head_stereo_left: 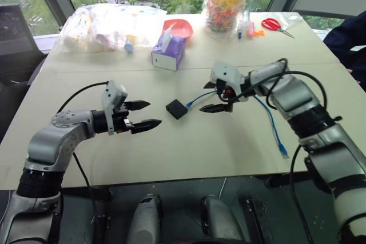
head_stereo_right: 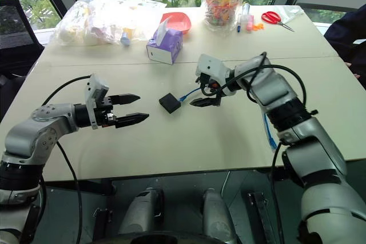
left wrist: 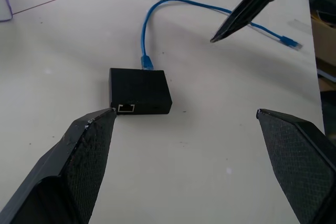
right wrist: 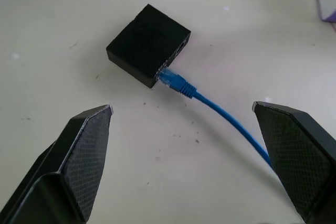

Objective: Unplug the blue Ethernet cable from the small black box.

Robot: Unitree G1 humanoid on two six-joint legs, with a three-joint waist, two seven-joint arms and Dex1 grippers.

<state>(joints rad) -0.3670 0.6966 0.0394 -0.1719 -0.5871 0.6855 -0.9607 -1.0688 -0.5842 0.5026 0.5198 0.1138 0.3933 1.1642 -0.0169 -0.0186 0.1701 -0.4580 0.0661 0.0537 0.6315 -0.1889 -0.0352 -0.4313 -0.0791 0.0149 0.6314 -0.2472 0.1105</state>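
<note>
small black box unmarked, blue Ethernet cable plugged in, no writing legible

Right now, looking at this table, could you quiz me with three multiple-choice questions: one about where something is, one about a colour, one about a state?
1. Where does the small matte-black plastic box lie?
A. on the table between the two hands
B. inside the red bowl
C. on the purple tissue box

2. What colour is the thin cable running to the box?
A. yellow
B. bright blue
C. white

3. What state is that cable in?
A. lying apart from the box
B. cut in two
C. plugged into the box

Answers: 1 A, the box sits on the beige table between the left hand and the right hand. 2 B, the cord is blue along its length. 3 C, its plug sits in a port on the box's side.
</note>
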